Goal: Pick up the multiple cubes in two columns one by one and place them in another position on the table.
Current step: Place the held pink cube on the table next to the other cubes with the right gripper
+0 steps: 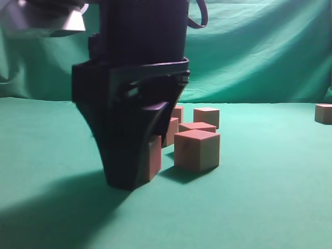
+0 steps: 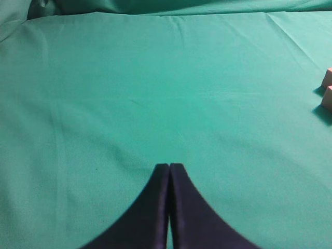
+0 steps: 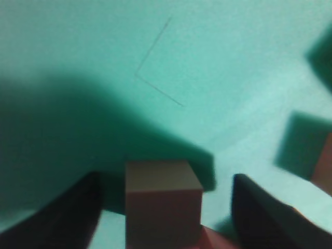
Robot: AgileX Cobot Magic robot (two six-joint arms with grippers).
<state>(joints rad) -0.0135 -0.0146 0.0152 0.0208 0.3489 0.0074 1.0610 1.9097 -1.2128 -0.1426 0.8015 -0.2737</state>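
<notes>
My right gripper (image 3: 163, 218) is open and straddles one cube (image 3: 162, 199) that rests on the table (image 3: 218, 62), with green cloth showing on both sides between cube and fingers (image 3: 62, 218). In the exterior view this black gripper (image 1: 132, 179) reaches down to the cloth and hides most of that cube (image 1: 154, 158). Beside it stands a near cube (image 1: 197, 149), with several more cubes (image 1: 206, 116) behind. My left gripper (image 2: 169, 166) is shut and empty over bare cloth. Two cubes (image 2: 327, 88) show at that view's right edge.
A lone cube (image 1: 323, 113) sits at the far right of the table. Another reddish cube (image 3: 324, 163) lies right of my right gripper, and a red top (image 3: 218, 241) shows just below the straddled cube. A draped green backdrop (image 1: 259, 52) closes the back.
</notes>
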